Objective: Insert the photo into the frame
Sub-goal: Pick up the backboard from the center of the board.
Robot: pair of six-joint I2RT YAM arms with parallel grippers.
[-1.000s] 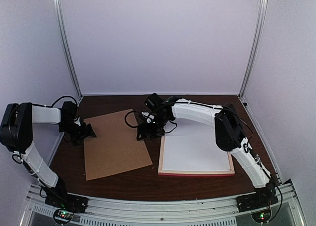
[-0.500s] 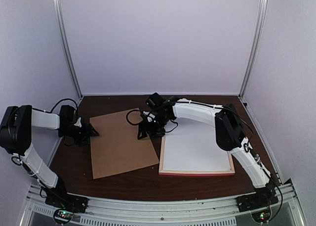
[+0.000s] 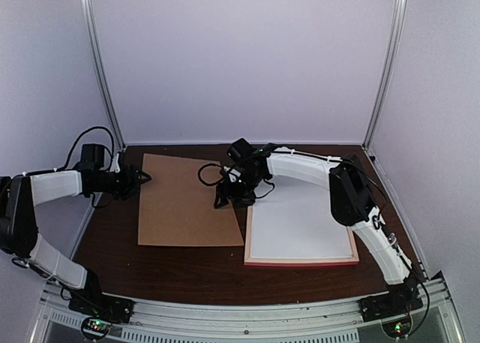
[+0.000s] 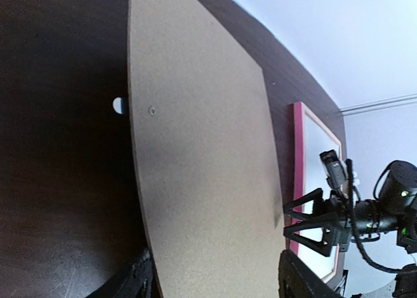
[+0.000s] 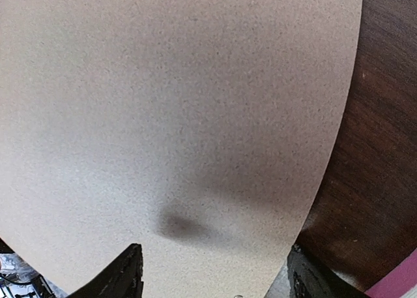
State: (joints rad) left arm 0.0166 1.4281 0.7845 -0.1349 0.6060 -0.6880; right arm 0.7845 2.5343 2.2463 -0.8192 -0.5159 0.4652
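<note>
The task looks, as far as I can judge, to be at an early-to-middle stage. The large rectangular picture frame with thin pink rails (image 3: pixel 300 262) lies flat at the lower right of the overhead view on the dark brown wooden tabletop (image 3: pixel 187 272). Its opening shows only a plain white panel (image 3: pixel 300 223), and I cannot tell whether that is a mat, a glazing sheet or the blank reverse of a print. The landscape photo shows in none of the views, so I cannot say where it is or whether it is already seated. The plain brown rectangular backing board (image 3: pixel 187 204) is tilted left of centre, its left side raised off the table, just beside the frame's left rail and outside it, so closing the frame's back is not yet done. The left end effector (image 3: pixel 139 179) sits at the board's upper left corner. In its wrist view its fingers (image 4: pixel 140 282) stand wide apart with the board's end running between them, and it is lifting that end of the board. The right end effector (image 3: pixel 229 200) hovers low at the board's right edge, near the frame's upper left corner, its fingers (image 5: pixel 127 275) likewise spread wide above the board's surface and empty. What is left, in my judgement, is to find or confirm the photo in the frame, then bring the board across and lay it in.
</note>
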